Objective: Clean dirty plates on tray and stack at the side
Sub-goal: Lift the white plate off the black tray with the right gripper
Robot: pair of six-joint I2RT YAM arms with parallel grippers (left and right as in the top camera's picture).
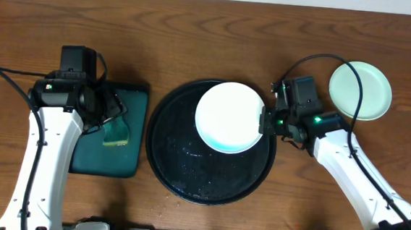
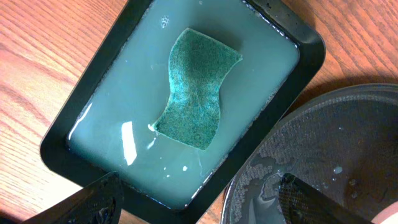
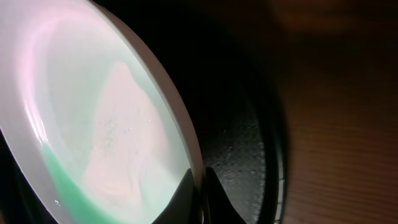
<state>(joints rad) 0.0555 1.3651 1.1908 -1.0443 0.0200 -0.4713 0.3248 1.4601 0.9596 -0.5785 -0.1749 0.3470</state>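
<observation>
A white plate (image 1: 227, 116) hangs tilted over the black tray (image 1: 166, 156), with a green tint along its lower edge. My right gripper (image 1: 267, 121) is shut on its right rim; in the right wrist view the fingers (image 3: 200, 180) pinch the rim of the plate (image 3: 93, 124) above the tray (image 3: 249, 155). A pale mint-green plate (image 1: 360, 90) lies on the table at the far right. My left gripper (image 1: 114, 119) is open and empty, and its fingers (image 2: 199, 208) hover over the edge of the teal tray. No third plate is in view.
A dark teal rectangular tray (image 1: 138, 96) holding cloudy liquid (image 2: 124, 99) lies left of the black tray, with a green sponge (image 2: 196, 87) in it. The black tray's wet floor (image 2: 348, 143) shows droplets. Cables run by both arms.
</observation>
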